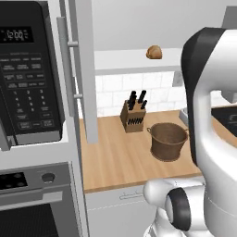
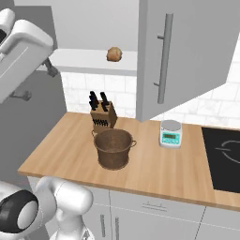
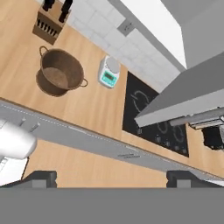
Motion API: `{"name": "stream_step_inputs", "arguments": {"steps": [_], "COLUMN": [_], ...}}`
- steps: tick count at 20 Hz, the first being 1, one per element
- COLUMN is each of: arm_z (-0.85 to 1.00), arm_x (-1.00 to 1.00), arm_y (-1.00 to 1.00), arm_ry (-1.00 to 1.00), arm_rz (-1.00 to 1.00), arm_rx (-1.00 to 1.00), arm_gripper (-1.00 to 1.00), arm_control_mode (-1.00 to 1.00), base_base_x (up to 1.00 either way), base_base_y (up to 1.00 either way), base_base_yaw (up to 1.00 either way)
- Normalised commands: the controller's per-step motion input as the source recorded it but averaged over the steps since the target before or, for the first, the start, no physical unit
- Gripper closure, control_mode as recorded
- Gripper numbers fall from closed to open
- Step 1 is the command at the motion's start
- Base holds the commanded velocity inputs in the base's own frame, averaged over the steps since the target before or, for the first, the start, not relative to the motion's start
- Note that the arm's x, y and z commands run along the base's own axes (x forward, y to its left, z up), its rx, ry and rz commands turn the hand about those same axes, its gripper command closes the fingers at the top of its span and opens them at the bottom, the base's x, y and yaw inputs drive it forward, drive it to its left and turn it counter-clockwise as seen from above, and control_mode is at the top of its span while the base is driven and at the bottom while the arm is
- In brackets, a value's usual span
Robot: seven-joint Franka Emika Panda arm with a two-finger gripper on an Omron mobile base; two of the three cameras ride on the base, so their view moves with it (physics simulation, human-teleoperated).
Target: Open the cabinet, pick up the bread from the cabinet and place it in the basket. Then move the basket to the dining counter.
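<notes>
The cabinet [image 1: 86, 69] stands with both doors swung open, its right door [image 2: 187, 56] jutting over the worktop. The bread [image 1: 154, 52] [image 2: 114, 54], a small golden-brown roll, lies on the white shelf [image 1: 125, 59]. Below it the brown basket [image 1: 168, 141] [image 2: 113, 148] [image 3: 60, 72] stands upright on the wooden worktop, with nothing in it. My gripper [image 3: 111, 177] is open and holds nothing; it hangs high above the worktop's front edge, well apart from basket and bread. The dining counter is out of view.
A knife block [image 1: 133, 115] [image 2: 103, 115] stands behind the basket. A small kitchen scale [image 2: 170, 133] [image 3: 108, 72] and a black cooktop [image 2: 225, 157] lie to the right. The black microwave [image 1: 28, 74] and an oven are at the left. Drawer fronts [image 2: 150, 206] run below.
</notes>
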Motion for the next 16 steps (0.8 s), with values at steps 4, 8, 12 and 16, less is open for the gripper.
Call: {"name": "stream_step_inputs", "arguments": {"steps": [4, 8, 12, 16], "arm_z": [-0.34, -0.28, -0.37, -0.08], "arm_x": [0.83, 1.00, 0.74, 0.66], "arm_y": [-0.21, -0.01, -0.10, -0.38], "arm_ry": [0.04, 0.07, 0.16, 0.26], "arm_rz": [0.00, -0.02, -0.13, -0.23], "arm_rx": [-0.03, -0.13, -0.28, -0.28], "arm_gripper": [-1.00, -1.00, -1.00, -1.00], "arm_control_mode": [-1.00, -1.00, -1.00, -1.00], "base_base_x": [0.00, 0.00, 0.00, 0.00], "base_base_y": [0.00, 0.00, 0.00, 0.00], "base_base_yaw": [0.00, 0.00, 0.00, 0.00]}}
